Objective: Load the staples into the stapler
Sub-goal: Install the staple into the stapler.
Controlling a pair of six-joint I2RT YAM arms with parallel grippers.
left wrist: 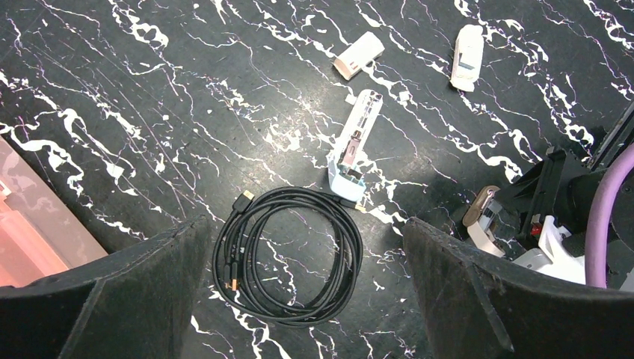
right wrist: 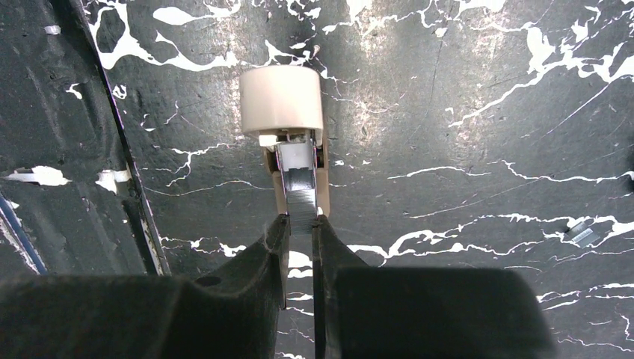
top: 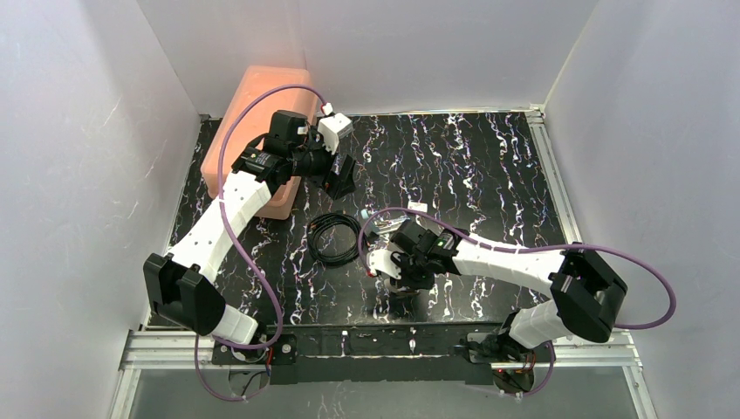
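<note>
Two grippers of mine, plus loose items, on a black table (top: 489, 166) veined with white.

Left gripper (left wrist: 302, 221): my jaws are spread wide. In the overhead view it sits upper left of centre, raised over the table, just beside the pink block (top: 257, 131) that stands in the far left corner.

Right gripper (right wrist: 301, 221): my jaws are pinched together on the near end of the staples (right wrist: 301, 196). In the overhead view it points down at the table just below centre.

Staples: a narrow silvery strip, running straight up the middle of my right wrist view. The far end sits in the small beige stapler, with its tan body showing along the edges. I cannot tell whether the stapler touches the table.

Stapler (left wrist: 357, 138): it is small and beige, at the lower right of my left wrist view. The light-blue end of another item, in the centre of that view, points down the frame, just beside the upper rim of the cable. The stapler is right at my right gripper, with the held staples going into it.

Cable (left wrist: 228, 258): black, wound in a loose coil, lying in the lower centre of my left wrist view between my two left fingers.

White piece (left wrist: 359, 56): small, with a tan end, top centre of my left wrist view, beyond the item with the light-blue end.

White oblong (left wrist: 467, 56): small, upper right of the same view, apart from the white piece.

Silvery scrap (right wrist: 582, 233): tiny, at the right edge of my right wrist view, on the table.
</note>
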